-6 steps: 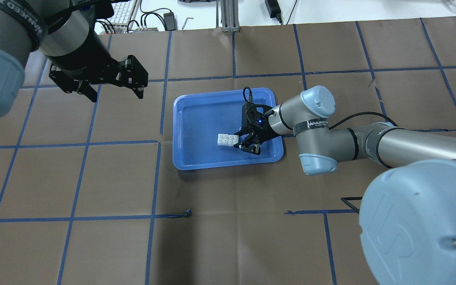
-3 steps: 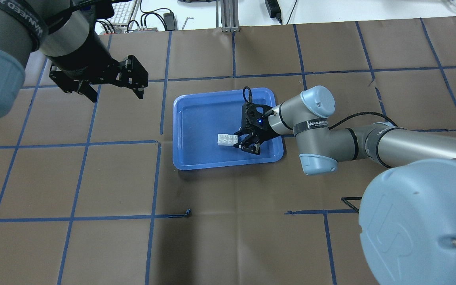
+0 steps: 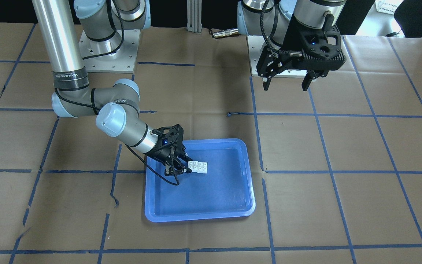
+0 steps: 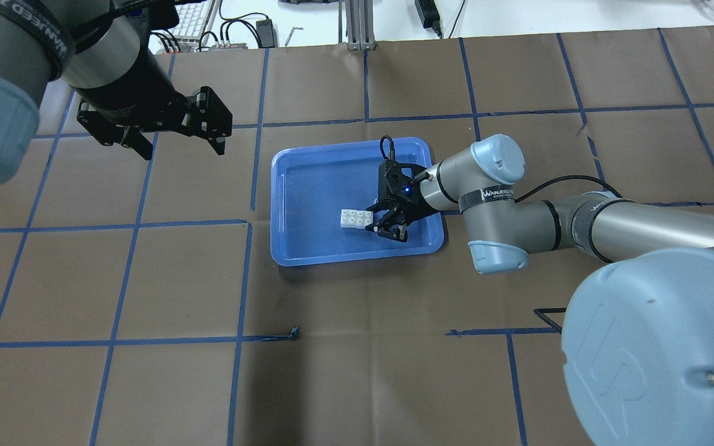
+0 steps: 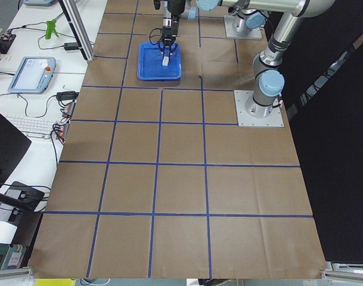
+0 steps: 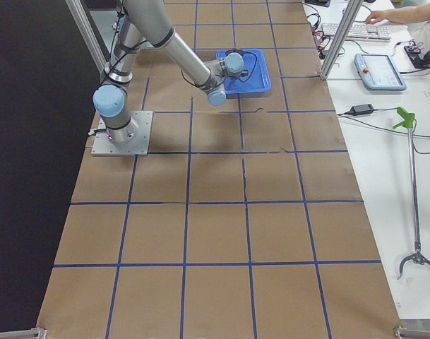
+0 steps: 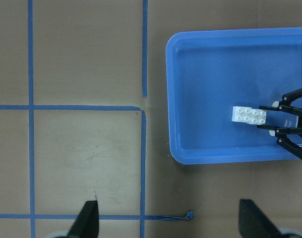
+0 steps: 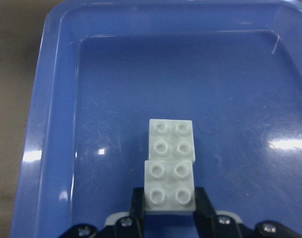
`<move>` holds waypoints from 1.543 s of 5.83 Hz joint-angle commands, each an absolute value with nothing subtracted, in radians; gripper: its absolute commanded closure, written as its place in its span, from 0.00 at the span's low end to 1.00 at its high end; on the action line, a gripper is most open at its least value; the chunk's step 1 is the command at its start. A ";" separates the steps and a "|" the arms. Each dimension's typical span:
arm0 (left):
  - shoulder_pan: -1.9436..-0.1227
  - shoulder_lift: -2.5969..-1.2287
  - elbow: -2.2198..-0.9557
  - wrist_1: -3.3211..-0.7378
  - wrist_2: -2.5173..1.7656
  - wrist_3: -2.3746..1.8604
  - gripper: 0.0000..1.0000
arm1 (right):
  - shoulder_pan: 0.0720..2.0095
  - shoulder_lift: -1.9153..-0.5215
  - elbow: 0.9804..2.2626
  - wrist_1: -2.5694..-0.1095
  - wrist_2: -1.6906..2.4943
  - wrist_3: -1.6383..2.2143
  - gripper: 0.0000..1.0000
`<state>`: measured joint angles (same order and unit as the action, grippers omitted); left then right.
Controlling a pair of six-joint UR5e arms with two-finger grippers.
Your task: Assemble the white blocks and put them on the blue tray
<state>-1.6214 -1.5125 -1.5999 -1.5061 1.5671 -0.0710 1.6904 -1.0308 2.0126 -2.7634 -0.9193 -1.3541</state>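
Note:
The two white blocks (image 4: 357,218) are joined end to end and sit low inside the blue tray (image 4: 313,186), right of its middle. My right gripper (image 4: 372,218) reaches in over the tray's right side and is shut on the near block. In the right wrist view the fingers (image 8: 136,201) press the near block's sides, and the far block (image 8: 170,141) sticks out ahead. My left gripper (image 4: 182,152) is open and empty, held high over the table left of the tray. Its wrist view shows the tray (image 7: 215,74) and the blocks (image 7: 247,114).
The table is covered in brown paper with a blue tape grid (image 4: 251,223). A loose tape end (image 4: 295,334) lies in front of the tray. Robot bases (image 3: 108,51) stand at the robot's side. Keyboards and cables (image 4: 196,25) lie beyond the far edge.

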 commanded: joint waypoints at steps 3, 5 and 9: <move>-1.621 -1.513 -1.600 -1.506 1.568 -0.072 0.01 | 1.690 -1.031 2.013 -2.776 -0.914 -1.350 0.39; -1.621 -1.513 -1.601 -1.506 1.566 -0.072 0.01 | 1.690 -1.037 2.003 -2.783 -0.913 -1.341 0.00; -1.623 -1.513 -1.600 -1.506 1.566 -0.072 0.01 | 1.674 -1.233 1.834 -2.375 -1.128 -1.177 0.00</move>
